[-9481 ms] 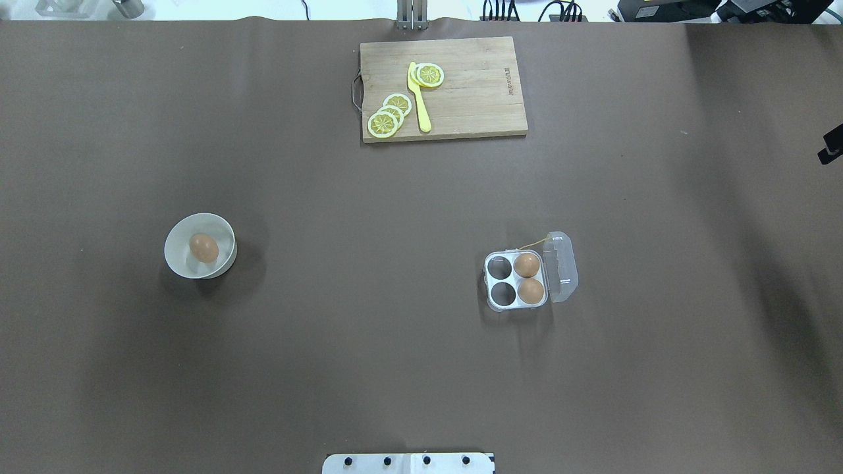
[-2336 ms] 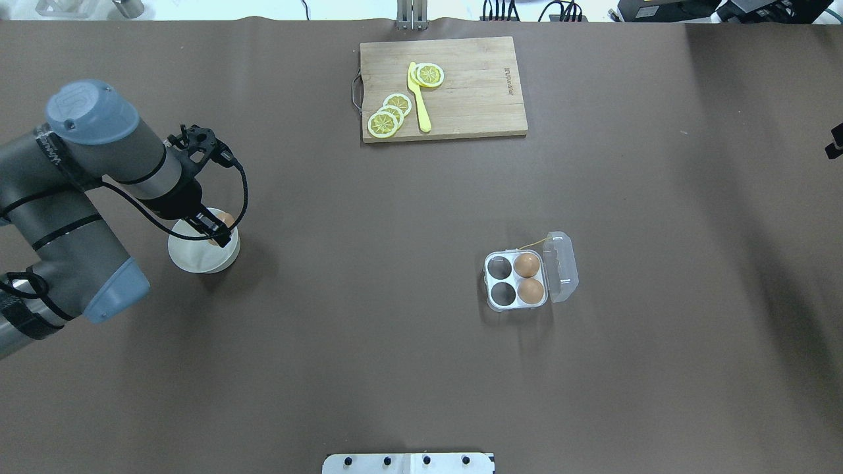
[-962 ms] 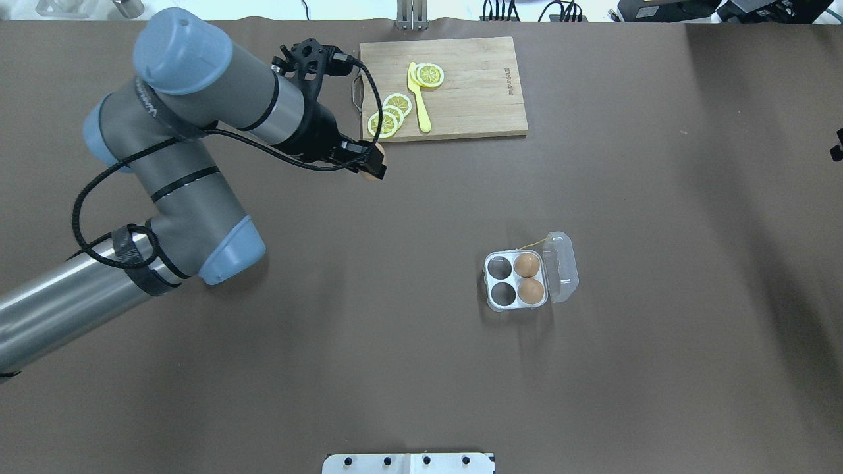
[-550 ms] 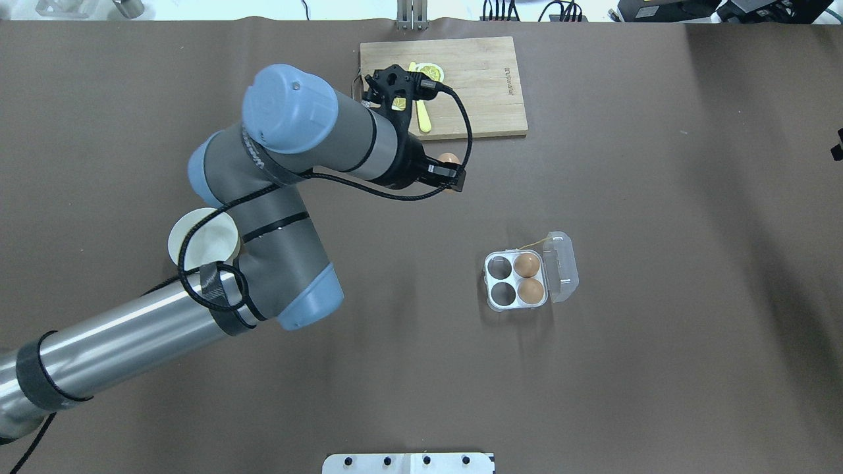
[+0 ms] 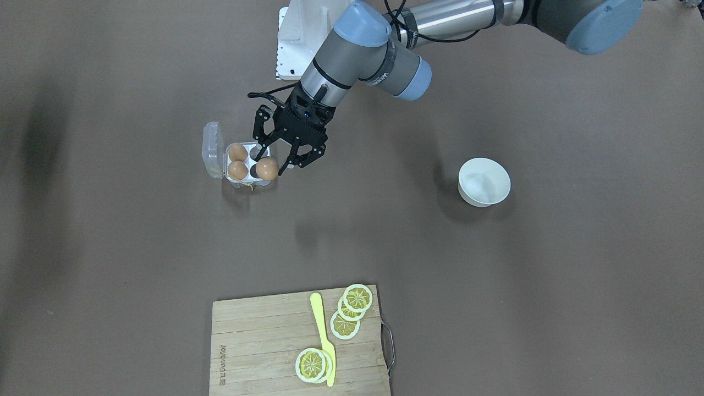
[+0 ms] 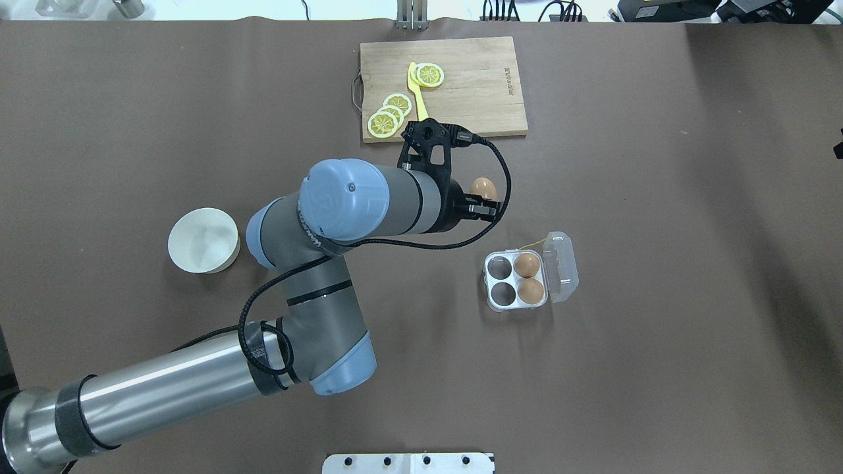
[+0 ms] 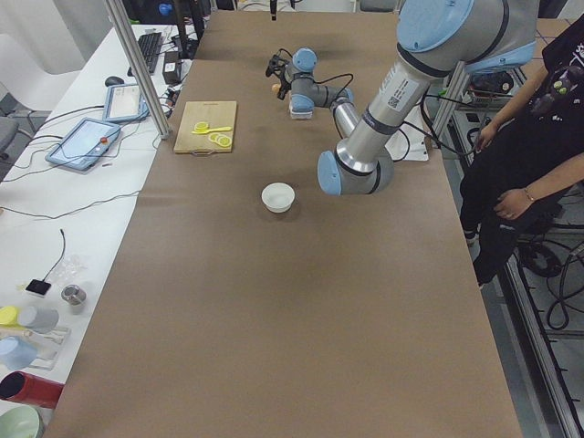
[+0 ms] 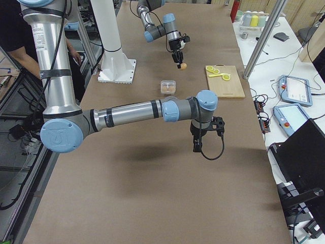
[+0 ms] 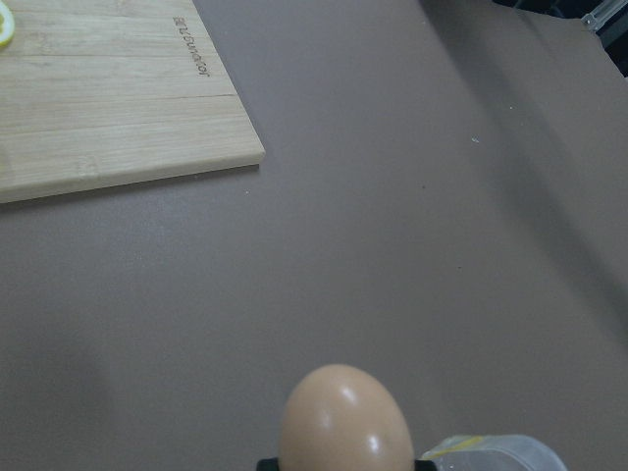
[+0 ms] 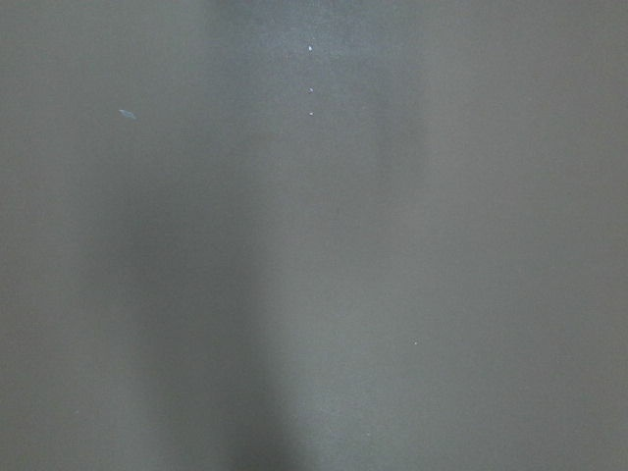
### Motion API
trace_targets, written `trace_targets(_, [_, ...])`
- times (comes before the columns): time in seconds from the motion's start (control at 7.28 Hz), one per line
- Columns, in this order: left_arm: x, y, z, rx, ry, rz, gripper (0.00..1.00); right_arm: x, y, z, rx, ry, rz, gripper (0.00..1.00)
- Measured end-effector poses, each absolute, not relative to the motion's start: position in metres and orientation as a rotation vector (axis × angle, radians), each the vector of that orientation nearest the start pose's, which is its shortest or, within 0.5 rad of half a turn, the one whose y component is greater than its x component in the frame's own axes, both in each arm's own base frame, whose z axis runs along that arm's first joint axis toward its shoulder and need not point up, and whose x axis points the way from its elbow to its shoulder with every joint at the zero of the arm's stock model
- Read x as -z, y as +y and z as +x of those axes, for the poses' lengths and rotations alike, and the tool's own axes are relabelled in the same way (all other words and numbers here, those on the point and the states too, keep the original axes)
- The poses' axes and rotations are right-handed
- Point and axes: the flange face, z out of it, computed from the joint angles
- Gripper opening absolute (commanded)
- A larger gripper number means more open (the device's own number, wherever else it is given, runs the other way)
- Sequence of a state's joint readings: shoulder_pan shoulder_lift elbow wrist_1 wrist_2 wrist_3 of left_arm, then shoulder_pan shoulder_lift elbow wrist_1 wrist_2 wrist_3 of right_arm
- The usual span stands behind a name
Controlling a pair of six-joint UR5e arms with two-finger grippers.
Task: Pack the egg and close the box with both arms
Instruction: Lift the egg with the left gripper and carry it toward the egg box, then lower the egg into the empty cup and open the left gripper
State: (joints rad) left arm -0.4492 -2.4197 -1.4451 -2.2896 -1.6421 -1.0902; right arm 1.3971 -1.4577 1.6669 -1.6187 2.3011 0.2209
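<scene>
My left gripper (image 6: 483, 199) is shut on an orange-brown egg (image 6: 484, 187) and holds it in the air, a little behind and to the left of the box (image 6: 517, 280). The egg fills the bottom of the left wrist view (image 9: 345, 417). In the front-facing view the egg (image 5: 267, 168) and gripper (image 5: 270, 166) overlap the box's edge (image 5: 246, 183). The box is open, its clear lid (image 6: 562, 266) folded out to the right. Two eggs (image 6: 526, 265) fill its right cells; the left cells are bare. My right gripper (image 8: 196, 147) hangs over bare table; I cannot tell whether it is open.
An empty white bowl (image 6: 203, 240) stands at the left, beside my left arm's elbow. A wooden cutting board (image 6: 474, 85) with lemon slices (image 6: 384, 122) and a yellow knife (image 6: 419, 99) lies at the far middle. An operator (image 7: 538, 137) stands by the robot's base.
My left arm came in, took the egg out of the bowl and carried it right past the cutting board toward the box. The bowl is now empty. The box has not moved.
</scene>
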Motion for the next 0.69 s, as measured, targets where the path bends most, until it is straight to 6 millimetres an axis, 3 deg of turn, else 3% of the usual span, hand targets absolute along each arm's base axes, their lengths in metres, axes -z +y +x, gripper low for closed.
trace_targets(0.41, [-0.104, -0.406, 0.624, -0.006, 1.282, 0.653, 0.48, -0.561, -0.543, -0.026, 0.009, -0.773, 0.001, 1.0])
trace_targets(0.69, [-0.11, -0.405, 0.632, 0.029, 1.256, 0.678, 0.48, -0.56, -0.543, -0.024, 0.005, -0.775, 0.004, 1.0])
